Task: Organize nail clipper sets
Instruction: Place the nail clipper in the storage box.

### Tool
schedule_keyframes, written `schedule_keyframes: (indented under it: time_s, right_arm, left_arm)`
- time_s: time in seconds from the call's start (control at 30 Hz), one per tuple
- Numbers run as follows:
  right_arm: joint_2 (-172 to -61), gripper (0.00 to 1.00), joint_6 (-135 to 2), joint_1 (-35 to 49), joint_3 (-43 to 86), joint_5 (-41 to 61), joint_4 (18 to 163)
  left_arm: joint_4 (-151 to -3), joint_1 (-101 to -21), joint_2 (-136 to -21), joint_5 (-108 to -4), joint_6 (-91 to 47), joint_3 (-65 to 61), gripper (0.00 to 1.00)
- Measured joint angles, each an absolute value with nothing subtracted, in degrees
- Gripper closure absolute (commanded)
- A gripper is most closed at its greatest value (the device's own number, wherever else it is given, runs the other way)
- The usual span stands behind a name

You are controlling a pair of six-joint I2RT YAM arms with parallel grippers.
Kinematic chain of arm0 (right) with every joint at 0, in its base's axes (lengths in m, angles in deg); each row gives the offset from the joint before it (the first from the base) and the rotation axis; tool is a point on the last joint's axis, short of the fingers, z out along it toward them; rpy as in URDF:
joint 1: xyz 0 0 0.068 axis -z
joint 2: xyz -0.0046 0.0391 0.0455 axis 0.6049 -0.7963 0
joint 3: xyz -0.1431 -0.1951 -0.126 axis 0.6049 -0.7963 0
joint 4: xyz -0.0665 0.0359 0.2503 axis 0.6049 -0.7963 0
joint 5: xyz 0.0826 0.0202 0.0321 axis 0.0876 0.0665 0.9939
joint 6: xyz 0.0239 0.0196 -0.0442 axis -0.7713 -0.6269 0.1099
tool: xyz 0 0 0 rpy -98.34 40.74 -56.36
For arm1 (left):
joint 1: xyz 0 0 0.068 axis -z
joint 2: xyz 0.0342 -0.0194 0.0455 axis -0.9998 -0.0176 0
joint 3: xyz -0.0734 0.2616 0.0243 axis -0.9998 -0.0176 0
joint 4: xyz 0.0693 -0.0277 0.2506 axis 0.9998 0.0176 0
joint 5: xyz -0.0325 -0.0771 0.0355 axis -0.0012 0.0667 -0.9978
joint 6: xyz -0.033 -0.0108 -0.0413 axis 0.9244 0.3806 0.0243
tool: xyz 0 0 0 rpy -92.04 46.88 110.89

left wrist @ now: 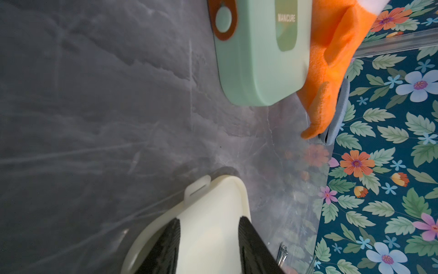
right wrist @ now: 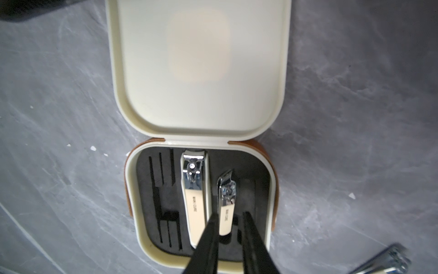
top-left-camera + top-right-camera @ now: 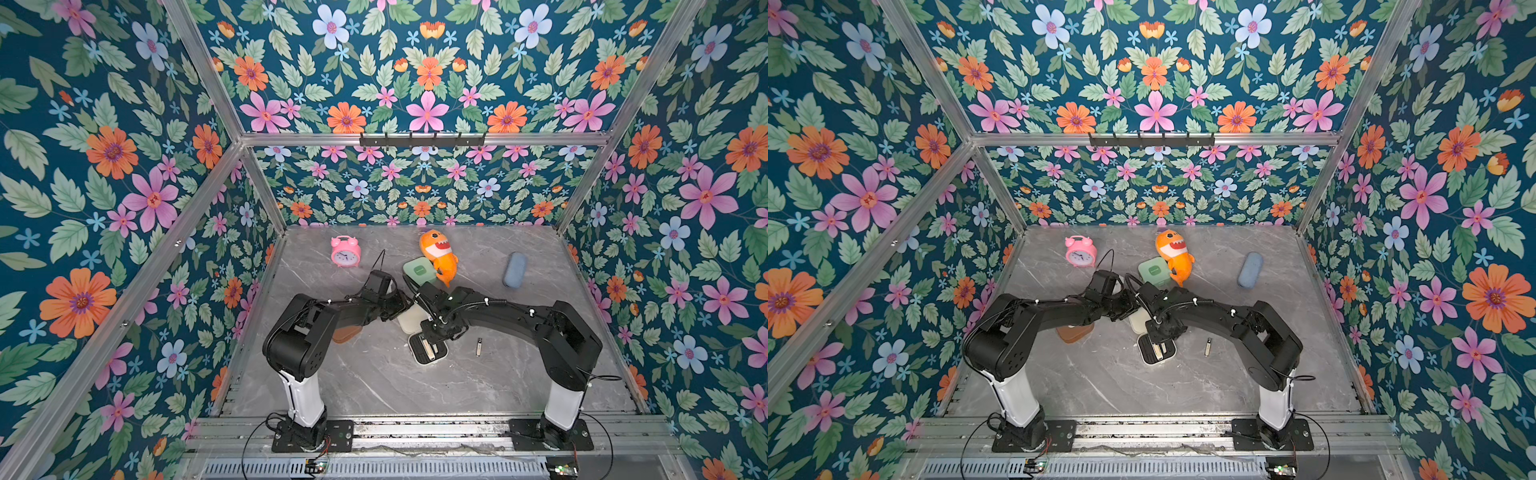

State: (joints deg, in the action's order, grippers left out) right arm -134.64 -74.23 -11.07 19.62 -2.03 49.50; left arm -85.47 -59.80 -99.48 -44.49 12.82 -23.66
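Nearest, a loose clipper (image 3: 479, 346) lies on the grey table (image 3: 374, 382), just right of the open cream case (image 2: 145, 237). The case's black insert (image 2: 170, 197) holds a large clipper (image 2: 194, 201) and a small clipper (image 2: 226, 201) side by side. The print on their cream handles seems to read MANICURE, though it is tiny. The right gripper (image 2: 230, 214) straddles the small clipper's handle with its fingers narrowly apart; whether they pinch it I cannot tell. The left gripper (image 1: 210, 219) is clamped on the case's opened lid (image 1: 213, 201). To the left, a brown case (image 3: 347, 332) sits half hidden under the left arm. Farther off, the closed mint case (image 1: 256, 59) bears a MANICURE label and lies against an orange toy shark (image 3: 438, 253).
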Motion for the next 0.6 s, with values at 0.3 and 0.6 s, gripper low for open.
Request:
schedule_keyframes:
  time_s: [0.3, 0.6]
  right_arm:
    - [-136.5, 0.86, -74.2, -9.9, 21.8, -2.0, 49.6]
    - [-138.2, 0.85, -74.0, -9.6, 22.7, -0.5, 49.7]
  left_arm:
    - [-85.3, -59.8, -99.4, -44.6, 12.8, -23.7, 0.56]
    - [-85.3, -59.8, -99.4, -44.6, 12.6, -23.7, 0.56]
